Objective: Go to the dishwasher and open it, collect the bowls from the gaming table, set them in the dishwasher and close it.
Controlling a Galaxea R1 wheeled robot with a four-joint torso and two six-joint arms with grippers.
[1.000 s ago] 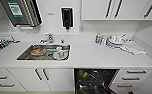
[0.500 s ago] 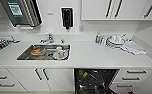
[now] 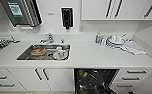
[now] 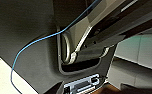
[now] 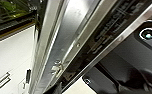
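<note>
Kitchenette, likely office pantry: long white countertop [image 3: 92,56] with inset steel sink [image 3: 43,52] holding used dishes, tap [image 3: 48,38] behind it. White drawers [image 3: 137,77] and cupboard doors [image 3: 53,78] below, wall cabinets [image 3: 117,9] above, black soap dispenser [image 3: 67,18] on the wall. Built-in dishwasher [image 3: 94,81] stands open under the counter; stacked plates [image 3: 114,41] sit above it.

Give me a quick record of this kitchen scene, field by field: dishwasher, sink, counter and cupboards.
dishwasher: open, dark inside, something green on the rack
dishwasher door: metal edge close to the right wrist camera
sink: steel, dishes in it
counter: white, stacked plates at the right
cupboards: white, dark bar handles
</note>
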